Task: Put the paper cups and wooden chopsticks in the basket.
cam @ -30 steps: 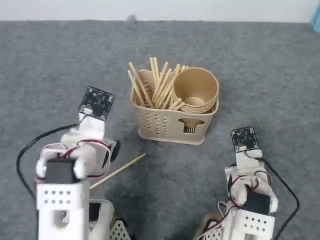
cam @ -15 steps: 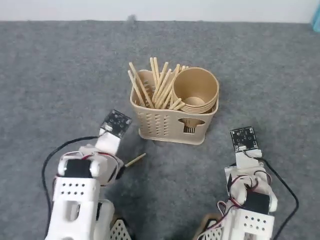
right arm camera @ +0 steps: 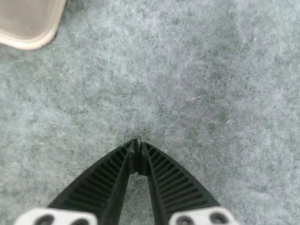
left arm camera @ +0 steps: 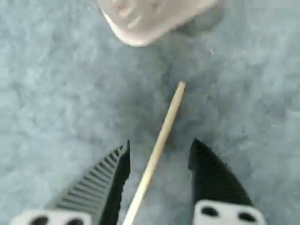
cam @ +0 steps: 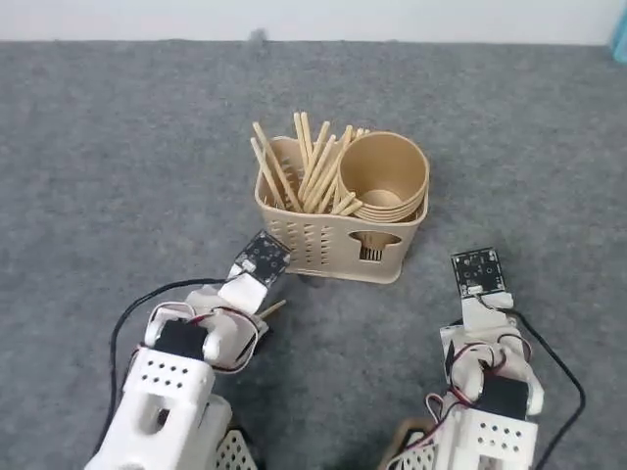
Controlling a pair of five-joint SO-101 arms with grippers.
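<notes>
Your left claw [left arm camera: 160, 144] stands open and grips nothing, its jaws either side of one pale, round wooden chopstick [left arm camera: 157, 147] lying loose on the grey bench [cam: 118, 147] near the basket [cam: 323, 245]. The beige slotted basket holds upright chopsticks [cam: 312, 162] and nested tan paper cups [cam: 384, 171]. Your right claw [right arm camera: 137, 145] is closed, empty, above the bench.

Cups [cam: 383, 181] in basket [cam: 328, 243], loose chopstick [left arm camera: 159, 145] in front

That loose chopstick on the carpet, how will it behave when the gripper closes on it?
The chopstick looks thin, straight and wooden, so probably stiff and light. Slender and round, it may roll or pivot as the open left gripper closes. The fuzzy carpet should limit sliding.
</notes>
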